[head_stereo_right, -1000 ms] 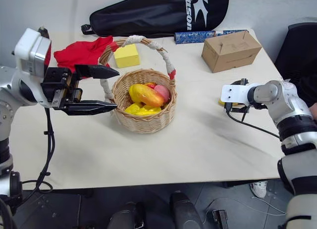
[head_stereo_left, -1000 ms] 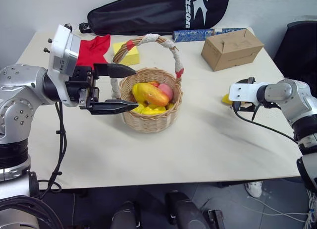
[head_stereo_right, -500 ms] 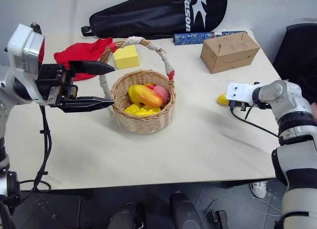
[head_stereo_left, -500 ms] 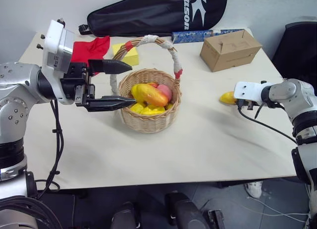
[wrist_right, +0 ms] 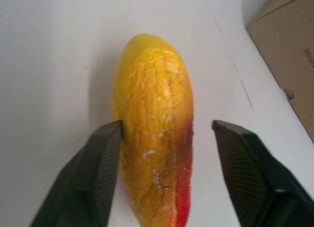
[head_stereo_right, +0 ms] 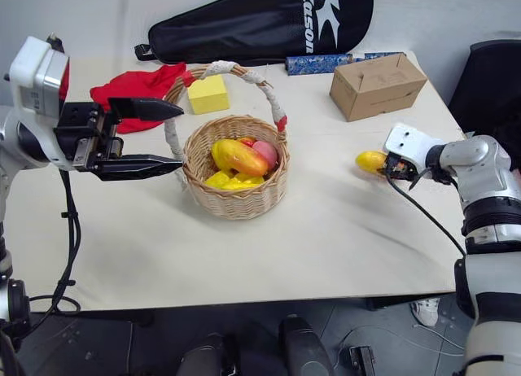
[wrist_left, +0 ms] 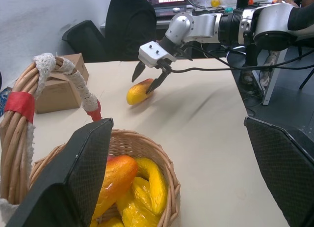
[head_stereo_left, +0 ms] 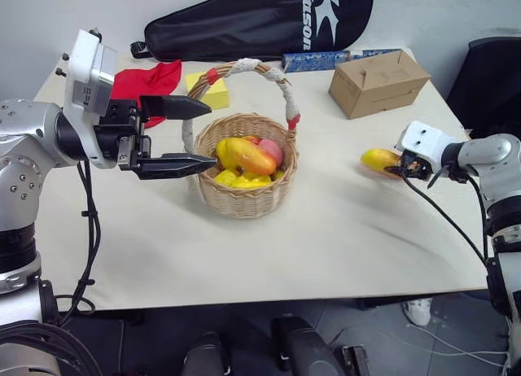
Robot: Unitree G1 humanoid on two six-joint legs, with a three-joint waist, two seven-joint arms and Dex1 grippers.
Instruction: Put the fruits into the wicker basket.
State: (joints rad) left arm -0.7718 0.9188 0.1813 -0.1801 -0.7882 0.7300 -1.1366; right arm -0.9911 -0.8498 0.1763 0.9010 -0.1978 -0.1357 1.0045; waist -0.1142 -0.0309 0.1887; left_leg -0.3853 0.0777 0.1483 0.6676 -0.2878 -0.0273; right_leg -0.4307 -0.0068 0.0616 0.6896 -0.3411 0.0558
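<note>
The wicker basket (head_stereo_left: 244, 201) stands mid-table holding a plump mango (head_stereo_left: 244, 155), a pink peach (head_stereo_left: 273, 151) and yellow fruit beneath. My left gripper (head_stereo_left: 212, 138) hovers open at the basket's left side, its fingers (wrist_left: 73, 178) pointing level toward the handle and holding nothing. On the table to the right lies a slim yellow-red mango (head_stereo_left: 379, 159). My right gripper (head_stereo_left: 399, 166) is open around its near end. In the right wrist view the mango (wrist_right: 154, 128) lies between the fingers (wrist_right: 105, 158), one touching its side and the other a little apart.
A brown cardboard box (head_stereo_left: 378, 80) sits at the back right. A yellow block (head_stereo_left: 213, 91) and a red cloth (head_stereo_left: 151, 79) lie behind the basket. A black racket bag (head_stereo_left: 260, 18) and a blue patterned tube (head_stereo_left: 326, 59) line the far edge. A dark chair (head_stereo_left: 492, 75) stands beyond the right edge.
My right gripper has rolled at the wrist and drawn slightly right, so more of the slim mango shows. Its fingers closed and then spread again. The left arm has drawn slightly left, away from the basket.
</note>
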